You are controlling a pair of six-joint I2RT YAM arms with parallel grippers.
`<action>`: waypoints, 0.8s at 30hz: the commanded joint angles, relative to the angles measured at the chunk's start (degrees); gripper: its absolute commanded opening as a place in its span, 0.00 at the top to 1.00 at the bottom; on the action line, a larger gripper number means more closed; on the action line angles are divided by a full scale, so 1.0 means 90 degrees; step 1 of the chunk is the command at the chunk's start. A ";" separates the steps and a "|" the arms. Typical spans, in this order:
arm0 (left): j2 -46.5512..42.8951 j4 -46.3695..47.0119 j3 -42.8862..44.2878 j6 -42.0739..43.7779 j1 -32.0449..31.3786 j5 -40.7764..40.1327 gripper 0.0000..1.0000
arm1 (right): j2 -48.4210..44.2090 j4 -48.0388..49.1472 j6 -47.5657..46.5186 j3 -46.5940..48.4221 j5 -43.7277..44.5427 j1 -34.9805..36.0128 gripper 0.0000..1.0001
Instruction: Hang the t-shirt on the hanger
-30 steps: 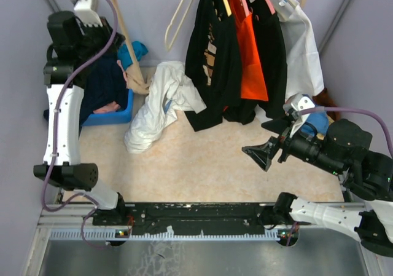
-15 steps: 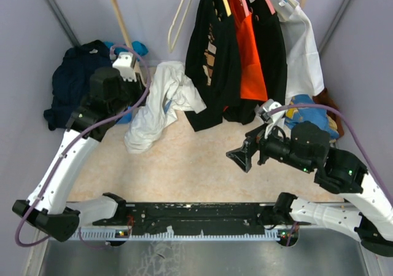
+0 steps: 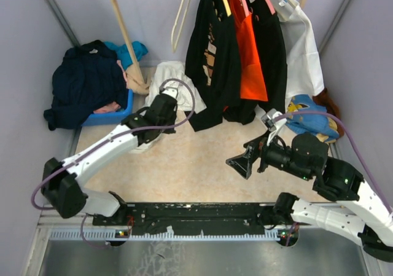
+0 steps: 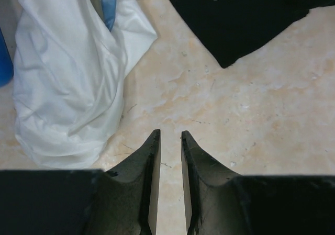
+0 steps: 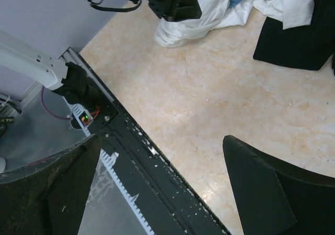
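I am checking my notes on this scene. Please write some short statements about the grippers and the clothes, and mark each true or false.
1. The left gripper grips the t-shirt. False: its jaws stand slightly apart over bare table, beside the t-shirt.
2. The right gripper is wide open and empty. True.
3. The t-shirt lies crumpled on the table. True.
4. The orange garment lies in the blue bin. False: it hangs between black garments.
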 commanded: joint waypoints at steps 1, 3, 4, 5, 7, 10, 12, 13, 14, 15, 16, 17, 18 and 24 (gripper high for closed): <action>0.0722 0.0625 -0.0077 -0.0263 -0.0045 -0.0889 0.73 | -0.0329 0.0311 0.0279 -0.0192 -0.0073 0.0040 0.01; 0.1163 0.0764 0.0020 -0.0275 -0.0036 -0.1243 0.75 | -0.0473 0.0282 0.0308 -0.0269 -0.0078 0.0040 0.01; 0.1383 0.0865 0.0061 -0.0213 -0.0028 -0.1405 0.76 | -0.0531 0.0255 0.0339 -0.0297 -0.0078 0.0040 0.01; 0.1568 0.0930 0.0129 -0.0159 -0.0012 -0.1531 0.76 | -0.0621 0.0226 0.0356 -0.0319 -0.0069 0.0040 0.01; 0.1956 0.1068 0.0291 -0.0058 0.0039 -0.1830 0.77 | -0.0737 0.0151 0.0368 -0.0354 -0.0068 0.0040 0.01; 0.2229 0.1298 0.0463 0.0069 0.0256 -0.1994 0.77 | -0.0873 0.0074 0.0366 -0.0399 -0.0059 0.0041 0.01; 0.2394 0.1534 0.0521 0.0197 0.0424 -0.2033 0.76 | -0.0944 0.0055 0.0367 -0.0434 -0.0084 0.0040 0.01; 0.2488 0.1602 0.0565 0.0256 0.0506 -0.2041 0.76 | -0.0979 0.0058 0.0357 -0.0452 -0.0103 0.0040 0.01; 0.2580 0.1614 0.0620 0.0278 0.0602 -0.2051 0.76 | -0.1001 0.0053 0.0363 -0.0464 -0.0109 0.0040 0.01; 0.2660 0.1681 0.0643 0.0317 0.0689 -0.2100 0.76 | -0.1018 0.0037 0.0351 -0.0479 -0.0104 0.0040 0.01; 0.2705 0.1772 0.0646 0.0388 0.0784 -0.2096 0.76 | -0.1036 0.0041 0.0349 -0.0502 -0.0112 0.0040 0.01; 0.2747 0.1832 0.0652 0.0406 0.0883 -0.2070 0.76 | -0.1056 0.0036 0.0344 -0.0522 -0.0109 0.0040 0.01; 0.2776 0.1947 0.0619 0.0466 0.0969 -0.2014 0.76 | -0.1056 0.0031 0.0340 -0.0541 -0.0112 0.0039 0.01; 0.3138 0.2256 0.0710 0.0743 0.1329 -0.1469 0.77 | -0.1060 0.0052 0.0282 -0.0614 -0.0137 0.0040 0.01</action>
